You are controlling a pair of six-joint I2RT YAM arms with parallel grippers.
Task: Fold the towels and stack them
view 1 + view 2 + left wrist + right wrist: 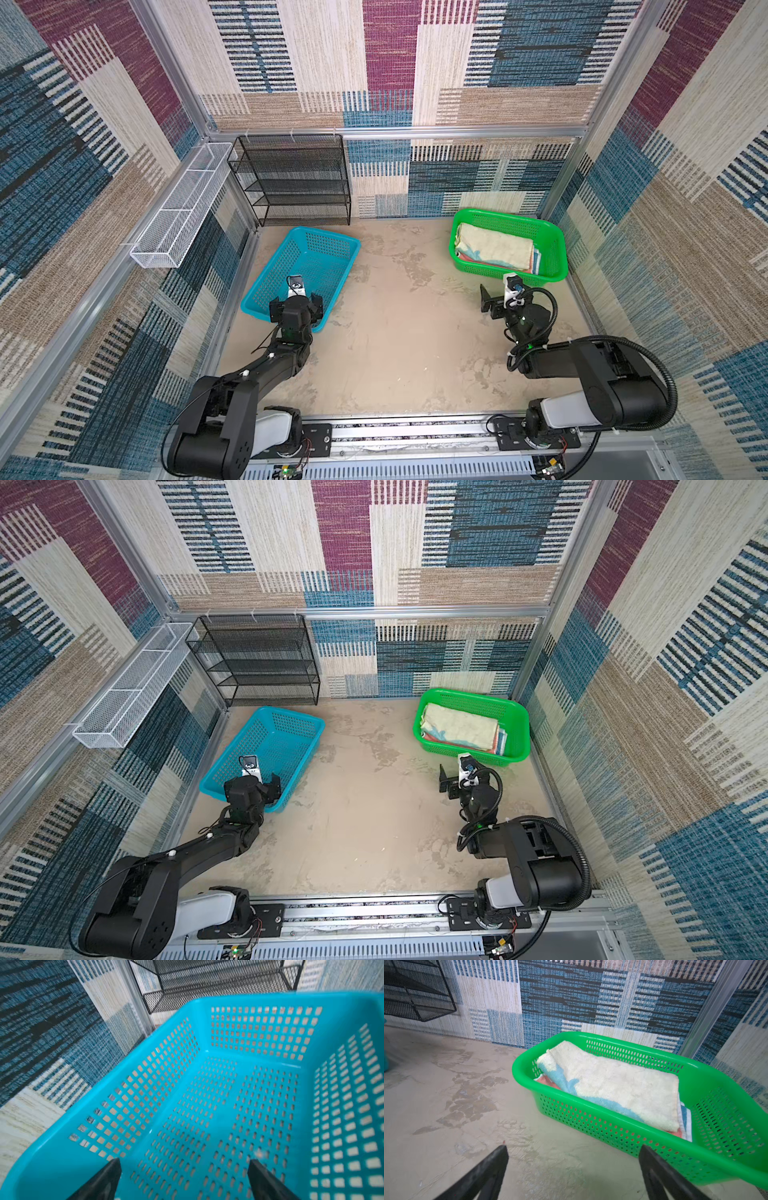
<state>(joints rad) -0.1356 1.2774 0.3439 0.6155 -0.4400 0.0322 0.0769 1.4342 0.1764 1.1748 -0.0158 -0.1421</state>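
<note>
Across the bare tan tabletop (399, 340) from the green basket (591, 1122): blue basket (320, 266), empty, well apart from it.

Green basket holds the towels (612, 1084), folded and stacked. Cream one on top, blue-and-white under it, coral lower, a striped edge at one end. Lower layers not countable. Stack's long axis runs along the green basket's length, roughly crosswise to my right claw's reach.

My right claw (573, 1147): jaws wide apart, holding nothing, just short of the green basket's near wall. Stack lies ahead, a little to my right.

My left claw (184, 1162): jaws likewise spread and empty, far from the green basket, over the blue one's near end.

Judgement: right arm is much the nearer, so any tidying of the stack falls to it. No loose towel seen outside the green basket; work looks close to done.
</note>
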